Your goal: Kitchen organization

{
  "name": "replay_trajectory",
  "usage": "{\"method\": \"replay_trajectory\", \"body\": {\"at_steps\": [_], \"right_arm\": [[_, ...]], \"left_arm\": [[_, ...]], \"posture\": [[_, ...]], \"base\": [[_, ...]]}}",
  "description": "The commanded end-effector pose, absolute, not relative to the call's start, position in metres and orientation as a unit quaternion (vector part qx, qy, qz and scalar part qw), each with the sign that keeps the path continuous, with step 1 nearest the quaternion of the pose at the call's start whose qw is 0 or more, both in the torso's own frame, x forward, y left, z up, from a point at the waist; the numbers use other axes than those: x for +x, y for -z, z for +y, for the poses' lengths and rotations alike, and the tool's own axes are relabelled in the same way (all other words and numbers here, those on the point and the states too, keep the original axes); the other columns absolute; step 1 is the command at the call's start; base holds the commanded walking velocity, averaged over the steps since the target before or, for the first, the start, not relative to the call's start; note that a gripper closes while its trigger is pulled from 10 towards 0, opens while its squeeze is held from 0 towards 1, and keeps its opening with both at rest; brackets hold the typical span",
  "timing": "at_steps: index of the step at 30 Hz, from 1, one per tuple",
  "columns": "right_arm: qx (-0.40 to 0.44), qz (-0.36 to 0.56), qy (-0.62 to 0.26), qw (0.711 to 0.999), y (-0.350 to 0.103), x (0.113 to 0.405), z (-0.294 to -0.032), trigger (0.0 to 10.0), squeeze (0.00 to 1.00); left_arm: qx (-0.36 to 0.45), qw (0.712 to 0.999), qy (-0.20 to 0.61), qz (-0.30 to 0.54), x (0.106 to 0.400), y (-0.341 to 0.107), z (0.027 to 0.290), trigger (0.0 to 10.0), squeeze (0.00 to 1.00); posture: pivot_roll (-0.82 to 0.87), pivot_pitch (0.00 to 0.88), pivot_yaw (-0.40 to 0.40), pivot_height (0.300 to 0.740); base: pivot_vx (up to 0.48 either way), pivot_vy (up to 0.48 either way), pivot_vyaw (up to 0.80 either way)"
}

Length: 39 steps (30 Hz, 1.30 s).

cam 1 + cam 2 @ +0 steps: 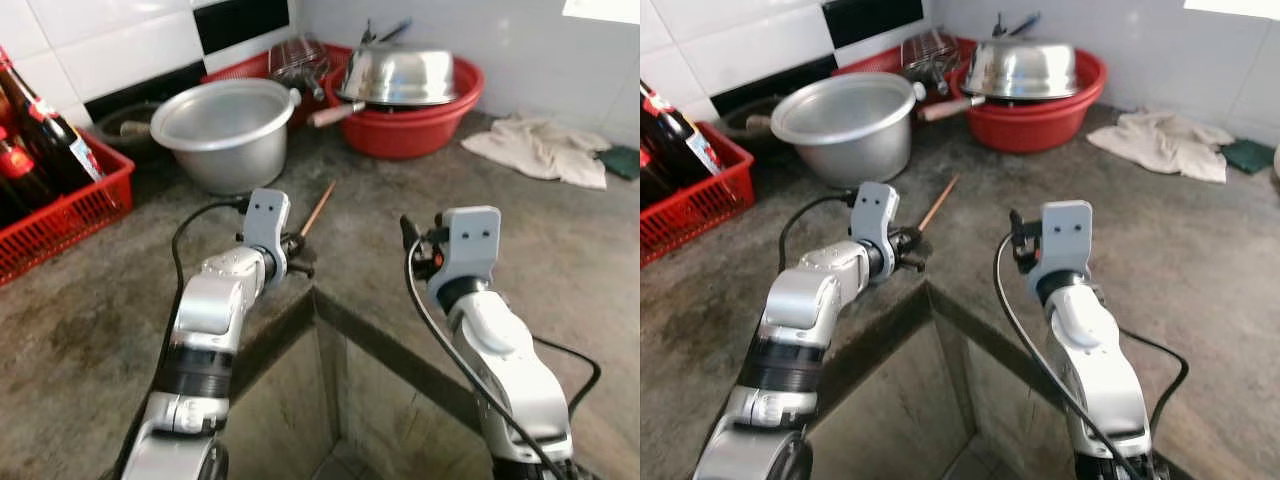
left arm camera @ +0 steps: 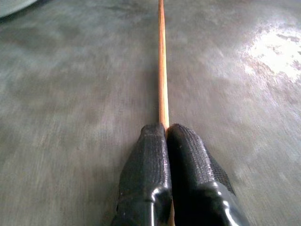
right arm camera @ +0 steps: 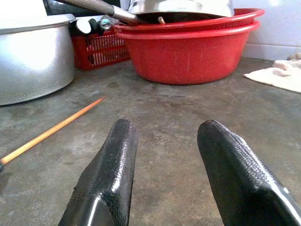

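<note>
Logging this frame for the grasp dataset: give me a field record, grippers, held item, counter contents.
left gripper: shut on the chopstick, low over the counter
chopstick: thin, wooden, held in the left gripper, far end pointing toward the red basin
right gripper: open, holding nothing, just above the counter facing the basin
counter: grey concrete, L-shaped around a corner
aluminium pot: upright, behind the chopstick
red basin: holds an upturned steel bowl
red crate: far left, holds dark bottles
cloth: crumpled, far right
</note>
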State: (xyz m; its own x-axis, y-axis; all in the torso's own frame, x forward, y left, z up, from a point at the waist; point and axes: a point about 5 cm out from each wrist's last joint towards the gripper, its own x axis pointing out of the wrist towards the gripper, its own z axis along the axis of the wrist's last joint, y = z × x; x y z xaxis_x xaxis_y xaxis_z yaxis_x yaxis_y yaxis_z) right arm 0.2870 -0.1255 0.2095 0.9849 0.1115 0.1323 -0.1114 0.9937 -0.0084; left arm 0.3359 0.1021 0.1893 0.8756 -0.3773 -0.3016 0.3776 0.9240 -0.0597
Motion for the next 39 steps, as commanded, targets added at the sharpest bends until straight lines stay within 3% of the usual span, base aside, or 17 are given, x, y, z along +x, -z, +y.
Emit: {"method": "replay_trajectory", "body": {"at_steps": [1,8,13,20,29,39], "right_arm": [[0.004,-0.073,-0.068,0.995,-0.212,0.288,-0.121,10.0,0.00],[0.003,-0.073,-0.069,0.995,-0.212,0.288,-0.121,10.0,0.00],[0.004,-0.072,-0.074,0.995,-0.211,0.289,-0.120,10.0,0.00],[0.003,-0.073,-0.075,0.995,-0.212,0.290,-0.119,10.0,0.00],[-0.002,-0.077,-0.077,0.994,-0.212,0.289,-0.119,10.0,0.00],[-0.007,-0.093,-0.081,0.992,-0.212,0.286,-0.116,10.0,0.00]], "left_arm": [[0.006,0.960,0.181,0.213,0.325,-0.167,0.105,0.0,0.00],[-0.001,0.973,0.145,0.178,0.313,-0.174,0.108,0.0,0.00],[0.055,0.988,0.112,0.095,0.300,-0.183,0.114,0.0,0.00],[0.066,0.995,0.072,0.038,0.297,-0.189,0.122,0.0,0.00],[0.062,0.994,0.041,-0.078,0.285,-0.209,0.119,0.0,0.00],[0.058,0.987,-0.006,-0.151,0.259,-0.210,0.121,0.0,0.00]], "posture": [[0.08,0.057,0.016,0.740],[0.08,0.053,0.009,0.740],[0.09,0.049,0.002,0.740],[0.09,0.054,-0.002,0.740],[0.09,0.058,-0.004,0.740],[0.09,0.056,-0.007,0.740]], "base": [[0.000,0.000,0.00],[0.000,0.000,0.00],[0.000,0.000,0.00],[0.000,0.000,0.00],[0.000,0.000,0.00],[0.000,0.000,0.00]]}}
